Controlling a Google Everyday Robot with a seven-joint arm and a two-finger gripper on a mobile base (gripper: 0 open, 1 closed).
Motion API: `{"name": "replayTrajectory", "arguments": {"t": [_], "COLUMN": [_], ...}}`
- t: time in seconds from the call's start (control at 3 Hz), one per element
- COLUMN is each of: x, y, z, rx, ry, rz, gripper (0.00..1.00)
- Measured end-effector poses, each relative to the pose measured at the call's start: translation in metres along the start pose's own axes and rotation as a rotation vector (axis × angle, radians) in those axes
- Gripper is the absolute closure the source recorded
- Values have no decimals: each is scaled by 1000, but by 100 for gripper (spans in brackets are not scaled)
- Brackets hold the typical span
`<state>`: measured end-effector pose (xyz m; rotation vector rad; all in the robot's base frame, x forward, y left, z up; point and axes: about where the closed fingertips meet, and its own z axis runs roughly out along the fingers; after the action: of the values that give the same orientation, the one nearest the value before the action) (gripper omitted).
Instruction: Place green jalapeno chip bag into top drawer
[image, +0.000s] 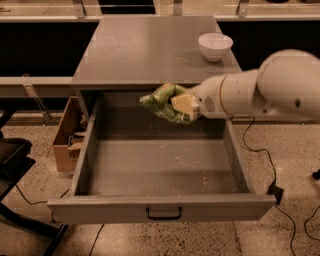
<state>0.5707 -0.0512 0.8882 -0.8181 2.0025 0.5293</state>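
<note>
The green jalapeno chip bag (162, 101) is crumpled and held in the air over the back of the open top drawer (160, 170). My gripper (181, 106) is shut on the bag's right side, with a tan finger pad showing against the foil. The white arm reaches in from the right. The drawer is pulled fully out, its speckled grey floor bare, its front panel with the black handle (163, 215) nearest the camera.
A white bowl (215, 45) stands at the back right of the grey cabinet top (145, 50). A cardboard box (67, 137) sits on the floor left of the drawer. Cables run across the floor at the right, and a black chair base is at the far left.
</note>
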Motion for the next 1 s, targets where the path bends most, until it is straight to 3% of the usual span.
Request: {"name": "replayTrajectory", "arguments": {"t": [0.67, 1.0], "x": [92, 107], "y": [-29, -31], "z": [69, 81], "rx": [-97, -112], "ry": [-93, -89], "rz": [187, 214], "gripper": [100, 84]}}
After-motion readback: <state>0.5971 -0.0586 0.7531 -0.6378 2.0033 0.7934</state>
